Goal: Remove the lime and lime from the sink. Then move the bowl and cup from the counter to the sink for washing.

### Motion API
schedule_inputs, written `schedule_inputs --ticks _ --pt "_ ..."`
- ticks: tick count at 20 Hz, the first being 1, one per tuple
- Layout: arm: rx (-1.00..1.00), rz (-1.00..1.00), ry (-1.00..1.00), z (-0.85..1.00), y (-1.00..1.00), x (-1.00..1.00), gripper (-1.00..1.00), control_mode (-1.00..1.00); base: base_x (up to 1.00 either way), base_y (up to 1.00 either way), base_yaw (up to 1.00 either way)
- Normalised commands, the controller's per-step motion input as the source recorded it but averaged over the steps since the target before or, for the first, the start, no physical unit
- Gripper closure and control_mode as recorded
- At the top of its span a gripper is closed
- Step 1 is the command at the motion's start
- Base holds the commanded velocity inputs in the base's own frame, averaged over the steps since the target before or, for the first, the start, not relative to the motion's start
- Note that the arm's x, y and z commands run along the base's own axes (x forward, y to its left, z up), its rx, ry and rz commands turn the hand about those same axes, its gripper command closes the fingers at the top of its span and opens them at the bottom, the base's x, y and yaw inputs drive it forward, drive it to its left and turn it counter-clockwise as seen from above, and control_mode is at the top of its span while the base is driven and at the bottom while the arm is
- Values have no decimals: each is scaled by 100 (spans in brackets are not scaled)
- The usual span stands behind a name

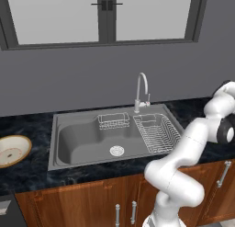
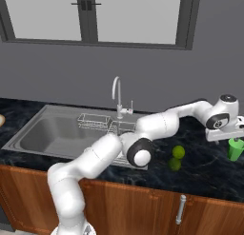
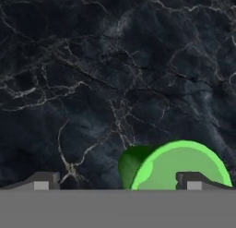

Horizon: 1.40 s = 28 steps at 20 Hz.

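I see my gripper (image 3: 117, 181) spread wide, holding nothing, hovering just above the green cup (image 2: 235, 148). The cup stands on the black counter (image 2: 205, 170) right of the sink (image 1: 82, 139); both limes (image 2: 178, 151) lie between.

Black marbled counter (image 2: 209, 174) and items resting on it.
Bowl (image 1: 13, 150) left of the sink; two limes (image 2: 177, 157) and cup (image 2: 235, 148) at right.

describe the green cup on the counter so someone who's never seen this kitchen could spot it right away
Start at the sink and follow the black marbled counter to its right, past the two limes. The cup stands further right, just below the open gripper. Unlike the round limes, it is bright green, tapered and open at the top.
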Motion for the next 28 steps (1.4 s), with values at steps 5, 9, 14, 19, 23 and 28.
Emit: schedule_inputs --ticks 5,9,14,19,23,28 --pt "0 0 6 0 -24 27 -100 -100 0 0 0" --pt "0 0 6 0 -27 24 -100 -100 0 0 0" --pt "0 1 5 0 -28 22 -100 -100 0 0 0" --pt "5 2 8 4 -18 8 100 -100 0 0 0" --pt "12 2 8 15 -16 -1 100 -100 0 0 0" --pt "17 0 9 17 -20 -4 100 -100 0 0 0"
